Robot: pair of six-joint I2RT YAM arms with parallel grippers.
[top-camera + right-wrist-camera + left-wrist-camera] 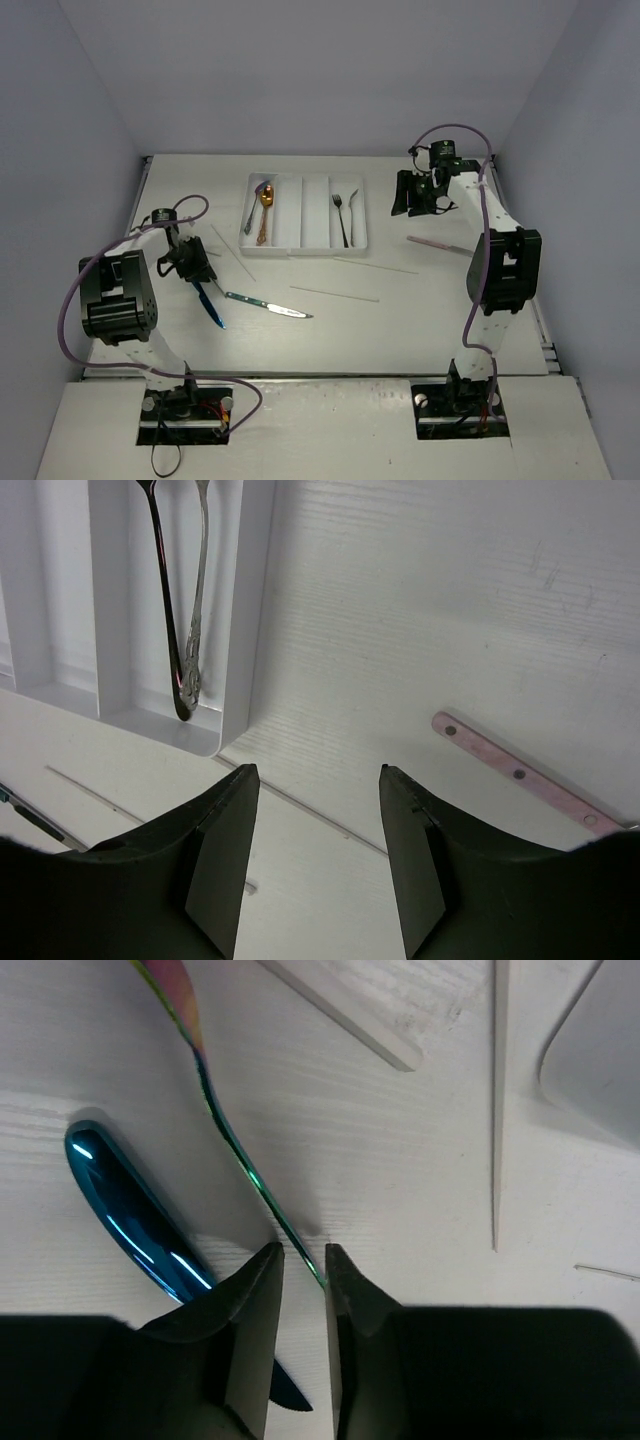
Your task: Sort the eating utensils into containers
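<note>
While two spoons [265, 200] and two forks [341, 218] already lie in the white tray [316, 210], more things wait on the desk [420, 330]: a blue knife [130, 1200], a rainbow knife [172, 990] and some thin sticks [335, 293]. The left hand [303, 1255] is pinched close round the rainbow knife's thin end, but I cannot tell if it grips yet. The right hand [318, 775] hangs wide and empty by the tray's corner. I think about half is left.
</note>
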